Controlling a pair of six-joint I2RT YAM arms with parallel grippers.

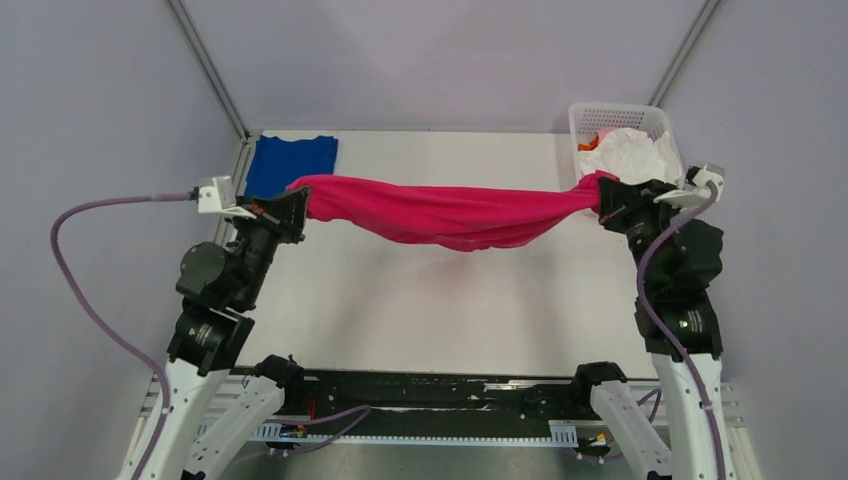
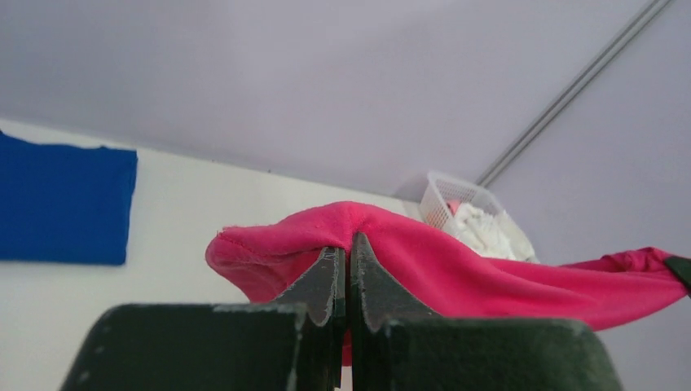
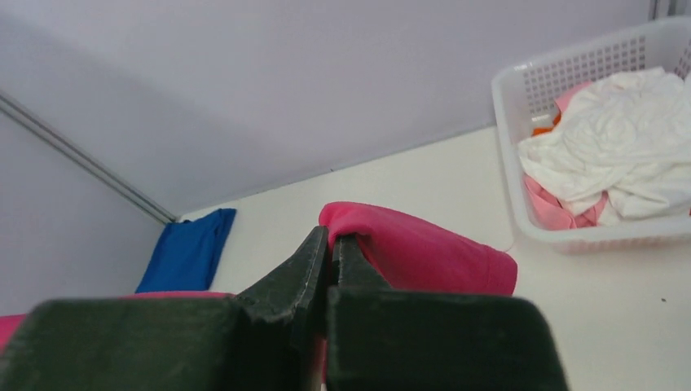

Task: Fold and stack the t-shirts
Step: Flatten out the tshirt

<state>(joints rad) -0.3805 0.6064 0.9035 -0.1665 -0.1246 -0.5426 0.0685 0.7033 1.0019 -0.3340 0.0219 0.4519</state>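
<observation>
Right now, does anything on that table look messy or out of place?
The magenta shirt sags bunched like a rope between the left pincer and right pincer. Other shirts lie crumpled in the basket.

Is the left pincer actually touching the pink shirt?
Touching. The left wrist view shows the left pincer shut on a fold of the pink shirt, with cloth pinched between its fingertips.

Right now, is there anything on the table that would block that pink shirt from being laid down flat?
Nothing visible does. The magenta t-shirt hangs between the left claw and right claw above the table; the blue t-shirt and the white basket sit at the far corners, off to either side.
</observation>
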